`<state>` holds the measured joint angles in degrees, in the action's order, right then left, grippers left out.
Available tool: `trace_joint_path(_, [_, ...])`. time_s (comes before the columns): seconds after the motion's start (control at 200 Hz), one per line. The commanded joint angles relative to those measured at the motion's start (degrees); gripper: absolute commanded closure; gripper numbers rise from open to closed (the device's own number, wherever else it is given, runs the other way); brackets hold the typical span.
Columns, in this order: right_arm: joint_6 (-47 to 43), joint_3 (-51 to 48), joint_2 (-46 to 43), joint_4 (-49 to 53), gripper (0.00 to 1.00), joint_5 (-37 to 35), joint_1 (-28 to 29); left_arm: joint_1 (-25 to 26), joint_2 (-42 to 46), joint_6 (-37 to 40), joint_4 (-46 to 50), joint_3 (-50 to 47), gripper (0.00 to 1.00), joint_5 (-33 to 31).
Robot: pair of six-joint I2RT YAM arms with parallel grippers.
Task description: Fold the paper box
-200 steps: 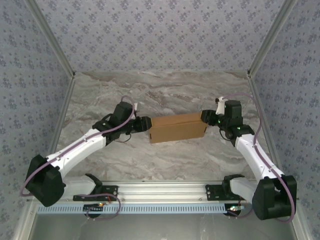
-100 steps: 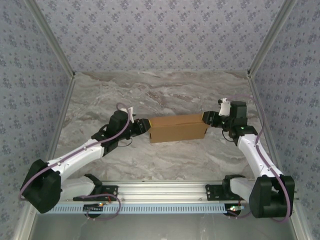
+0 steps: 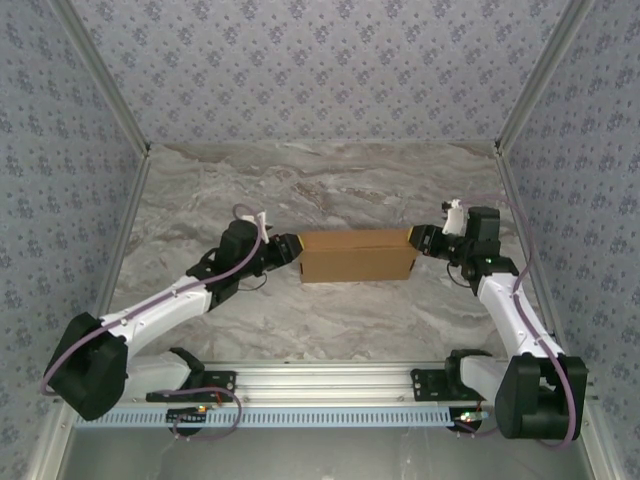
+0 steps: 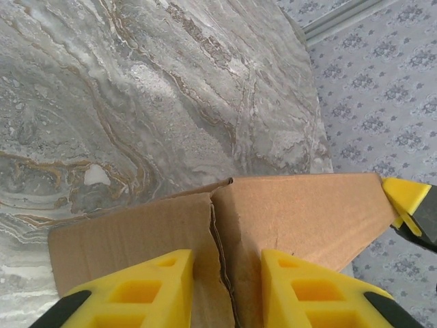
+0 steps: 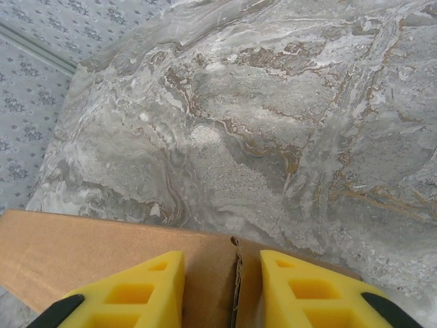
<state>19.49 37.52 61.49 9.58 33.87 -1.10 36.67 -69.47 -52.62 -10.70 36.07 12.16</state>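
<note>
The paper box (image 3: 357,256), a small closed brown cardboard block, lies lengthwise in the middle of the table. My left gripper (image 3: 291,248) is at its left end. In the left wrist view the yellow fingers (image 4: 157,290) straddle a ragged corner seam of the box (image 4: 300,212), each pressed to a cardboard face, so my left gripper (image 4: 227,273) is shut on it. My right gripper (image 3: 420,242) is at the right end. Its jaws (image 5: 223,280) stand narrow astride the box's (image 5: 102,249) end seam, and contact is unclear.
The grey marble table (image 3: 330,190) stretches around the box. Patterned walls with metal posts (image 3: 525,95) close in the back and both sides. An aluminium rail (image 3: 320,378) carrying the arm bases runs along the near edge.
Both grippers' jaws have narrowed onto the box's ends. The left wrist has turned a little but stayed at the left end. The right gripper has shifted slightly right, and the box now lies more level.
</note>
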Motion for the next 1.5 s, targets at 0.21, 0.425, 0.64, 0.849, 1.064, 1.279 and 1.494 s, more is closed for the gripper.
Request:
trace_joint_path(0.21, [-0.4, 4.2, -0.1, 16.5, 0.48, 1.2, 0.7, 1.0, -3.3, 4.3, 13.6, 3.6, 0.66, -2.3])
trace_joint_path(0.425, [-0.4, 5.7, -0.3, 18.0, 0.40, 3.4, -0.5, 1.0, -3.7, 5.3, 14.6, 4.8, 0.66, -2.3])
trace_joint_path(0.64, [1.0, 5.6, -2.6, 17.7, 0.34, 6.6, -1.9, 1.0, -3.8, 6.1, 15.5, 5.7, 0.64, -2.4])
trace_joint_path(0.849, [-0.8, 4.9, -4.6, 21.5, 0.30, 5.9, -3.4, 1.0, -3.7, 6.5, 16.2, 6.1, 0.63, -2.7])
trace_joint_path(1.064, [-1.4, 0.6, -5.0, 21.4, 0.35, 5.5, -3.6, 1.0, -3.8, 6.6, 16.4, 6.3, 0.63, -2.6])
trace_joint_path(1.279, [-0.7, -2.7, -3.6, 18.3, 0.57, 6.7, -3.3, 1.0, -5.0, 5.9, 15.7, 5.3, 0.63, 0.3])
trace_joint_path(1.494, [1.8, -2.5, -4.5, 11.8, 0.58, 9.9, -1.2, 0.9, -4.9, 2.7, 10.2, 4.6, 0.63, 5.8])
